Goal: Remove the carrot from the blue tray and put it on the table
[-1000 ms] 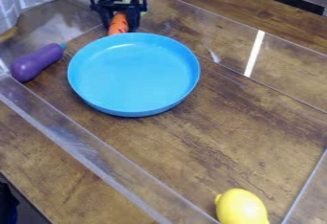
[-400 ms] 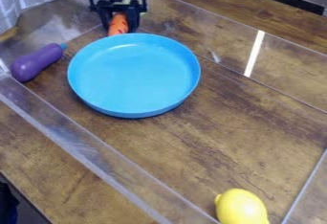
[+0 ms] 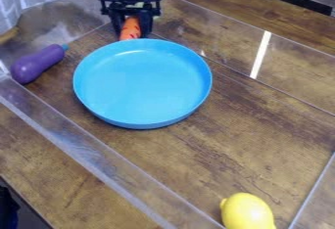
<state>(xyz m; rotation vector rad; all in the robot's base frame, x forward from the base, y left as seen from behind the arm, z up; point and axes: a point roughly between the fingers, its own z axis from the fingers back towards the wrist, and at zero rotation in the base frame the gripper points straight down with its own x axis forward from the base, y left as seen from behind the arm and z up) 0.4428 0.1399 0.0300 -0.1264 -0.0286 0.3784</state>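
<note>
One orange carrot (image 3: 129, 28) shows near the top of the frame, left of centre, just past the upper rim of the blue tray (image 3: 141, 84), with the black gripper (image 3: 131, 16) right over it. The gripper's fingers come down on both sides of the carrot's upper part and look clamped on it, though they are small and dark enough that the exact contact is hard to make out. The tray's bare floor faces the camera, and the carrot seems to lie outside the rim, on the far side; whether its lower tip touches the rim or the wooden table (image 3: 242, 123) cannot be told. Judging from that, the lifting-out part looks done, and the step in hand is the setting down. What the next move calls for is a small shift away from the tray, toward the top edge of the frame, so the carrot comes down wholly on wood, then a gentle lowering, an opening of the fingers and a straight rise. Letting go too close could leave the tip leaning on the rim. The purple eggplant (image 3: 38, 64) at the left and the yellow lemon (image 3: 246, 212) at the lower right need no handling.
</note>
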